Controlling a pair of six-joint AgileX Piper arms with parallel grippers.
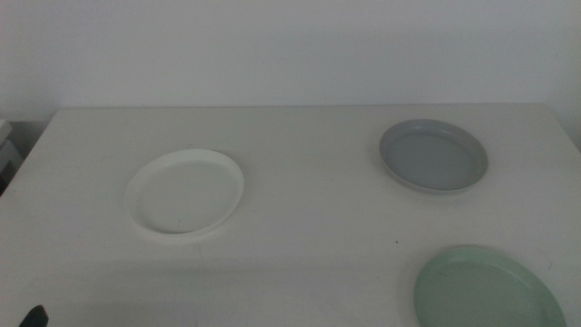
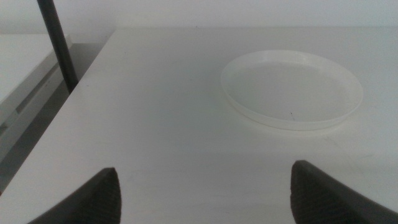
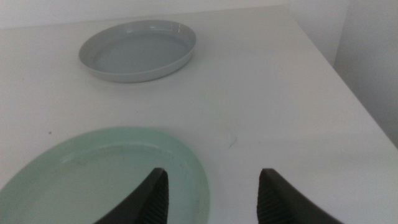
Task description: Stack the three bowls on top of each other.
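Three bowls lie apart on the white table. The white bowl (image 1: 185,192) is left of centre, the grey bowl (image 1: 433,155) is at the back right, and the mint green bowl (image 1: 487,289) is at the front right, cut by the picture's edge. My left gripper (image 2: 205,169) is open and empty, low over the table's front left, with the white bowl (image 2: 292,88) ahead of it. Only a dark tip (image 1: 34,316) of it shows in the middle view. My right gripper (image 3: 214,172) is part open and empty, well above the table near the mint bowl, with the grey bowl (image 3: 138,50) beyond.
The table's left edge (image 2: 59,115) drops off beside a dark upright post (image 2: 57,43). The table's right edge (image 3: 348,87) runs close to the grey and mint bowls. A white wall stands behind the table.
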